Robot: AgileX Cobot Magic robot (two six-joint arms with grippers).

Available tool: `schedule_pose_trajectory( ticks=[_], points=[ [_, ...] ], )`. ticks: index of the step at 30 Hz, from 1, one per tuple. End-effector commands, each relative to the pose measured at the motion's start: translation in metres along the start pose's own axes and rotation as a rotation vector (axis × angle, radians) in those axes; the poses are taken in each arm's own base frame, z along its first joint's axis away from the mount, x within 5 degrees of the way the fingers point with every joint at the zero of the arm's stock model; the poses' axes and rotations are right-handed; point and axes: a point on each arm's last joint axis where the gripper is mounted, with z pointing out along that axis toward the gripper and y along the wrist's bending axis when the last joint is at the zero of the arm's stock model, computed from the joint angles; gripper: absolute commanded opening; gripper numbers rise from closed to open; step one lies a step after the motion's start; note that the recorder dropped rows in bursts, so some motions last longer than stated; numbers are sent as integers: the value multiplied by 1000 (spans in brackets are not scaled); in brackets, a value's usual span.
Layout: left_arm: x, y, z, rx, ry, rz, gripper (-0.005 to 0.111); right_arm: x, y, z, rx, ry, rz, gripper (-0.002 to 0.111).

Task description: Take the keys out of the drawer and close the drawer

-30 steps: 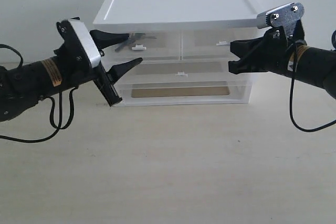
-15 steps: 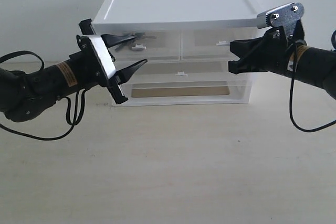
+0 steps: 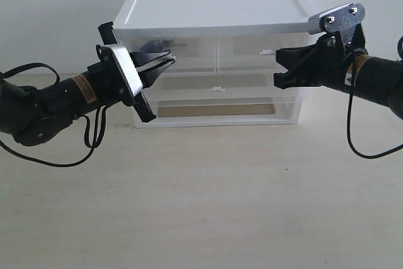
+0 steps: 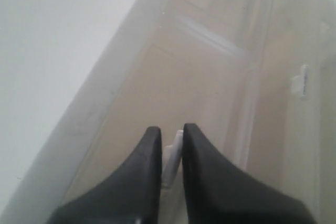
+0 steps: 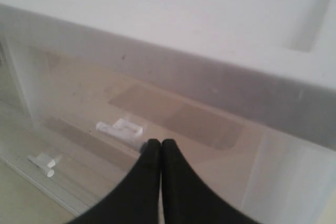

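The white cabinet (image 3: 208,4) stands at the back of the table. Its left half-width drawer (image 3: 189,50) looks pushed in, and the keys (image 3: 154,45) show only as a dim dark shape through its translucent front. My left gripper (image 3: 167,61) is at that drawer's front. In the left wrist view its black fingers (image 4: 152,145) are pinched on the small white tab handle (image 4: 171,158). My right gripper (image 3: 277,67) hovers at the cabinet's right end, shut with nothing in it; its fingertips (image 5: 152,148) press together close to the right drawer's tab (image 5: 123,127).
Below the twin drawers sits the full-width drawer (image 3: 217,96) with its own tab, also pushed in. Both grippers are in front of the cabinet. Bare beige tabletop (image 3: 208,200) lies in front. Black cables hang from both arms.
My left gripper has swung in toward the cabinet and narrowed from half open to pinched on the left drawer's tab. The right arm has not moved.
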Motion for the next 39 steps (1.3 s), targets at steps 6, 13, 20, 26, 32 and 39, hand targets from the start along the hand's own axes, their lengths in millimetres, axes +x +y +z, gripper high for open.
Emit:
schedule_pose_trajectory(
  ticks=[6,13,20,26,32,39],
  points=[
    [-2,-9,7,23,47,-5,4,-12,-14,2,94,-81,67,0],
    [-13,-19,14,130,111,43,4,-12,-14,2,96,-76,46,0],
    [-28,-15,4,140,110,47,4,-12,-15,2,105,-73,40,0],
    [-42,-18,-7,158,103,51,4,-11,-16,2,119,-68,52,0],
    [-58,-24,-13,195,88,79,4,-11,-16,2,119,-68,52,0],
    [-64,-26,-21,215,107,83,4,-11,-16,2,120,-66,50,0]
  ],
)
